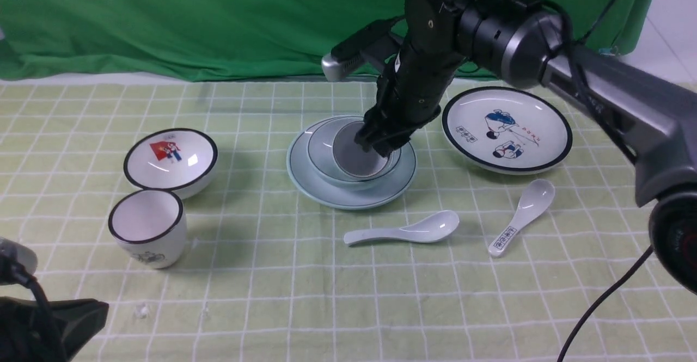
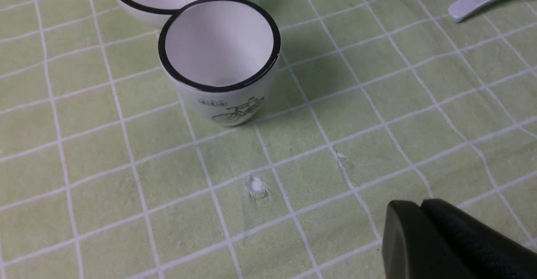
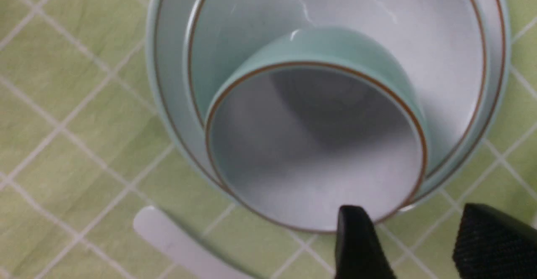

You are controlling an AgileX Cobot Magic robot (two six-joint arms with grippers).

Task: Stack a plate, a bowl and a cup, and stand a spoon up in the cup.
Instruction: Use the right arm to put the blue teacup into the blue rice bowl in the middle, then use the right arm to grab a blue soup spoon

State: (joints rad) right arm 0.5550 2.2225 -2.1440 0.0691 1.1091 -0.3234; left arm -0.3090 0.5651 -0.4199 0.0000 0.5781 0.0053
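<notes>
Left jaws mostly off-frame; cup [image 1: 353, 158] partly behind right jaws.

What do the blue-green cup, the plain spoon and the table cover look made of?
Cup: looks like glazed ceramic, with a glossy pale green wall, a highlight and a thin brown rim line.
Spoon: likely glazed white ceramic, given the bright glints; hard plastic not ruled out.
Cloth: woven fabric, matte, creased, green with a white grid.

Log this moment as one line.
stack: cup in bowl on plate | right gripper: open, astride cup rim | left gripper: shut, away from stack | spoon: lying flat, not in cup
</notes>
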